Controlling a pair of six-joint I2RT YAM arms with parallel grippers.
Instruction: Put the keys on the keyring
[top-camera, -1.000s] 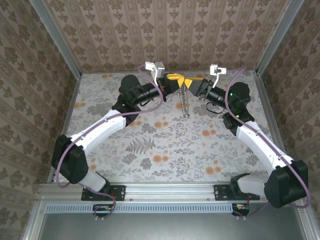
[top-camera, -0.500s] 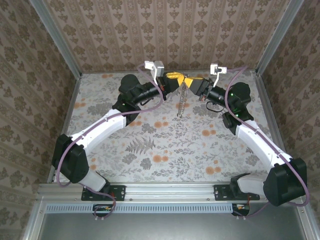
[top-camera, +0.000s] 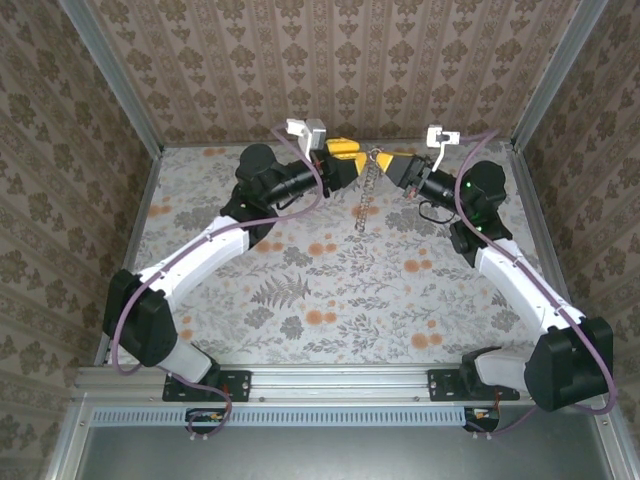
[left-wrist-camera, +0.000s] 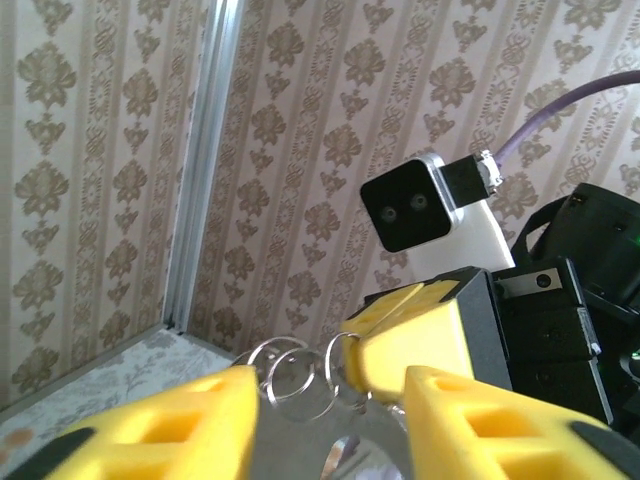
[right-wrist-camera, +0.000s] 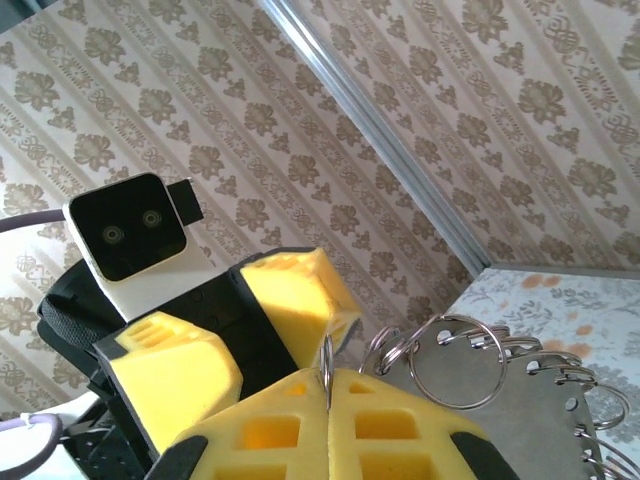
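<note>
Both arms reach to the far middle of the table (top-camera: 300, 275), where the 2 grippers meet tip to tip just short of the back wall (top-camera: 340, 60). The right gripper (top-camera: 384, 158) is clamped on the keyring (top-camera: 365, 195). In its wrist view the 2 yellow fingers (right-wrist-camera: 400, 430) press flat together with the thin edge of 1 ring pinched in the seam, and more wire coils fan out just beside them to the right. From that grip the chain hangs as a strand running toward the near side in the overhead view; whether its lower end touches the table cannot be told. The left gripper (top-camera: 350, 157) is spread wide, its 2 fingers (left-wrist-camera: 160, 430) well apart. The coils sit in the gap near the tip of its left finger, but contact cannot be judged. A flat grey piece (right-wrist-camera: 520, 435) lies behind the coils, too blurred to name. Room is tight at the far edge, while the table spreads wide toward the near rail (top-camera: 340, 380) and out to the 2 side posts (top-camera: 110, 75).
</note>
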